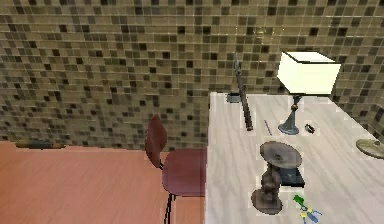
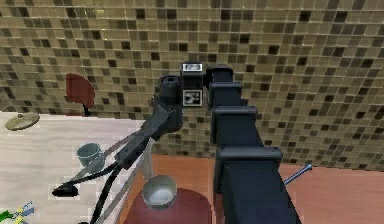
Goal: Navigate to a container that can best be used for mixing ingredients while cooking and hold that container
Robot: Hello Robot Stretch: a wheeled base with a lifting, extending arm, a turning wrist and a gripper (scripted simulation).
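A grey bowl point(image 2: 158, 190) with a pale rim rests on a red-brown surface beside the pale table's point(image 2: 50, 145) edge, low in the arm side view. A small teal-grey cup point(image 2: 88, 153) stands on the tabletop to its left. My arm point(image 2: 240, 150) rises as a dark bar from the bottom edge. From the gripper's point(image 2: 82, 195) dark body, thin fingers point(image 2: 110, 165) slant down and left across the table, between cup and bowl. I cannot tell whether it holds anything.
The forward view has a pale table point(image 1: 240, 150) against a tiled wall point(image 1: 100, 60), with a white-shaded lamp point(image 1: 307, 75), a thin dark screen point(image 1: 240, 95) and a dark statuette point(image 1: 275, 175). A red chair point(image 1: 175, 160) stands at its left. An olive dish point(image 2: 20, 121) lies far right.
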